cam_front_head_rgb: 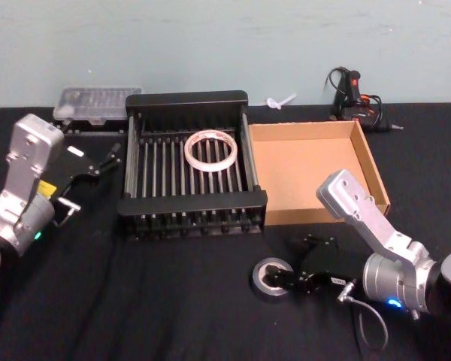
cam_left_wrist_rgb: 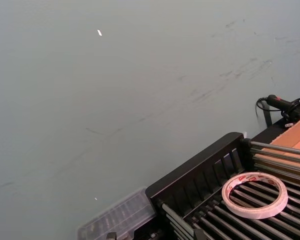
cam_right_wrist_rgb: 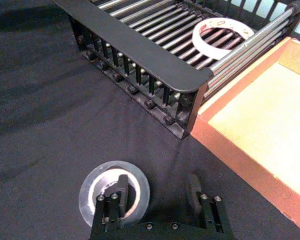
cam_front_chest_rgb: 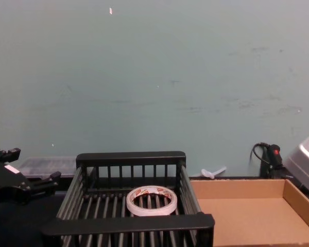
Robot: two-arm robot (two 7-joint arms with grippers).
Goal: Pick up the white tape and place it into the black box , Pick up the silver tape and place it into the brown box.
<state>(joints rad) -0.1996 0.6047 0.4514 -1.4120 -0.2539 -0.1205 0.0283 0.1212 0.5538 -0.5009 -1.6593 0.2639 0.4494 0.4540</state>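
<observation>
At nine o'clock of the head view, the left gripper [cam_front_head_rgb: 113, 156] hangs just beside the left wall of the black box [cam_front_head_rgb: 192, 98], its fingers spread apart and empty. At five o'clock, the right arm reaches low over the table, and the right gripper [cam_front_head_rgb: 285, 280] is down at the silver tape [cam_front_head_rgb: 271, 278]: its fingers stand apart, one finger [cam_right_wrist_rgb: 122, 186] inside the roll's pale core, the other outside the roll, not closed on it.

The table [cam_front_head_rgb: 165, 301] is covered in black cloth; a pale blue-green wall stands behind. A clear plastic case [cam_front_head_rgb: 96, 103] sits at eleven o'clock, a black tool with cables [cam_front_head_rgb: 353, 94] at one o'clock.

The white tape [cam_front_head_rgb: 210, 148], a thin whitish ring with red print inside, lies flat on the slatted bottom of the black box, toward its far right. The silver tape, dark grey and thicker, lies flat on the cloth in front of the boxes. The brown box [cam_front_head_rgb: 372, 162], tan cardboard, touches the black box's right side.
</observation>
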